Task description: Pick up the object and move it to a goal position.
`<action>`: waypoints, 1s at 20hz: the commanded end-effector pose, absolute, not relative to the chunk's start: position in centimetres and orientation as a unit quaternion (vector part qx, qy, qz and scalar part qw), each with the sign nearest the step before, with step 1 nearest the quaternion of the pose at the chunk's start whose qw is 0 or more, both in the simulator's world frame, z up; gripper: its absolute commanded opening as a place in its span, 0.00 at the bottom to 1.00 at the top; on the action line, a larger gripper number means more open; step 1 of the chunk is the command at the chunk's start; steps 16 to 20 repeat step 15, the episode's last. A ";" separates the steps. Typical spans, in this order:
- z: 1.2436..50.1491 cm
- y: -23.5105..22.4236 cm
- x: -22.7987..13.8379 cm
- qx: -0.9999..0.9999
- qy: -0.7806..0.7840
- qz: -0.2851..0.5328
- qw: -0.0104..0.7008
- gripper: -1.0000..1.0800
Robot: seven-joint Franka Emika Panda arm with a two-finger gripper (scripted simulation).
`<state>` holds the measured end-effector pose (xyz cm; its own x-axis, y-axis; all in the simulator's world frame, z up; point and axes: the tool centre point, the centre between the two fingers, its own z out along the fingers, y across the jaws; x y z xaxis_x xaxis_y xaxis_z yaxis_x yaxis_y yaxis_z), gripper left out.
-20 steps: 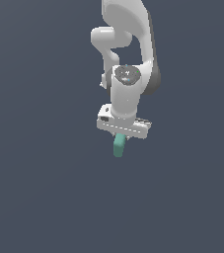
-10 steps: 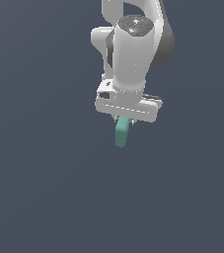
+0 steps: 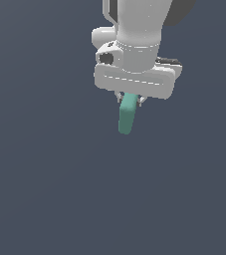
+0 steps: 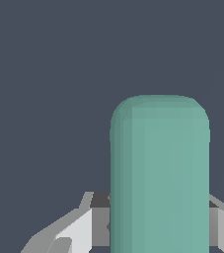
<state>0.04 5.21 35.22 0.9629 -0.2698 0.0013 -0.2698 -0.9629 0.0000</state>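
Since the earlier frame the one gripper (image 3: 130, 101) has shifted toward 1 o'clock, nearer the camera, jaws clamped on the single teal bar (image 3: 127, 115), which hangs toward 6 o'clock.

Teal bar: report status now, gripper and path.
Gripper shut on the teal bar, fingers clamping its upper end. Bar hangs below the hand, tilted slightly, clear of any surface. Nothing visible in the way; goal marker not in view.
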 end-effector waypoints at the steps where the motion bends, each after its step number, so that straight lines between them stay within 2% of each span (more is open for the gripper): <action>1: 37.1 5.3 0.1 0.991 -0.136 0.000 0.000 0.00; 9: 40.5 5.5 0.5 0.991 -0.136 0.000 0.000 0.00; 20: 40.9 5.6 0.7 0.991 -0.136 0.000 0.000 0.00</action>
